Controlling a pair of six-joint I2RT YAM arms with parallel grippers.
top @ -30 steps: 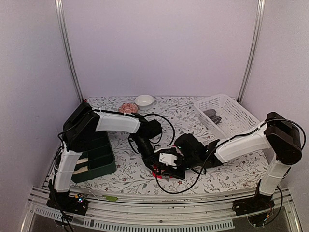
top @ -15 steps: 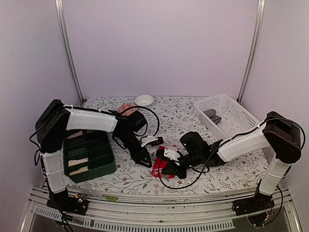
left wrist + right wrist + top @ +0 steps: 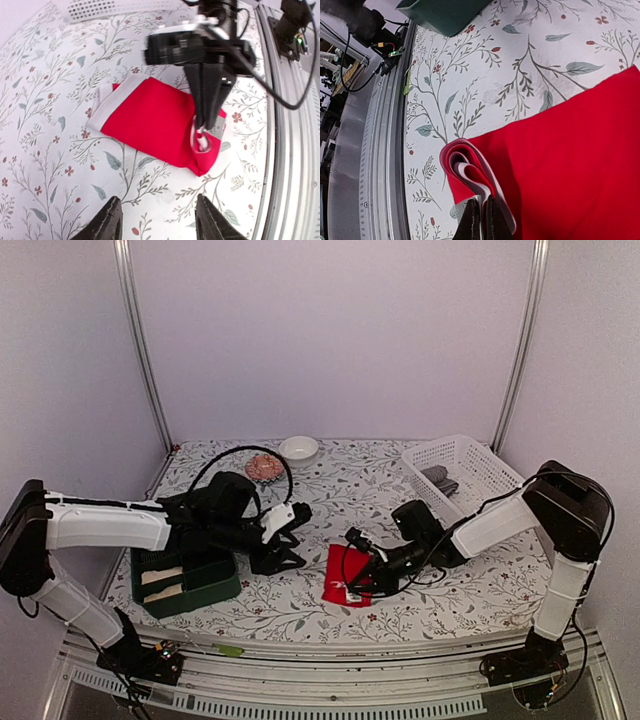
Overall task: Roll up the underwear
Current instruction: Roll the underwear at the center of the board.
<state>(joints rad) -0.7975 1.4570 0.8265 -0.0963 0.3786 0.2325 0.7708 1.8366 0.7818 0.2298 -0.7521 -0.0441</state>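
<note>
Since a second before, the left gripper (image 3: pixel 285 550) had let go and drawn back leftward, off the garment. Its fingers (image 3: pixel 107 222) stood apart with nothing between them, above the floral tablecloth (image 3: pixel 45 100). The right gripper (image 3: pixel 480 220) was clenched on the curled-over near corner of the bright red folded cloth underwear (image 3: pixel 150 117), whose layers looped up at the pinch. That garment lay flat on the tablecloth at mid-table, between the dark green plastic compartment box (image 3: pixel 200 590) and the white plastic mesh basket (image 3: pixel 492 472).
</note>
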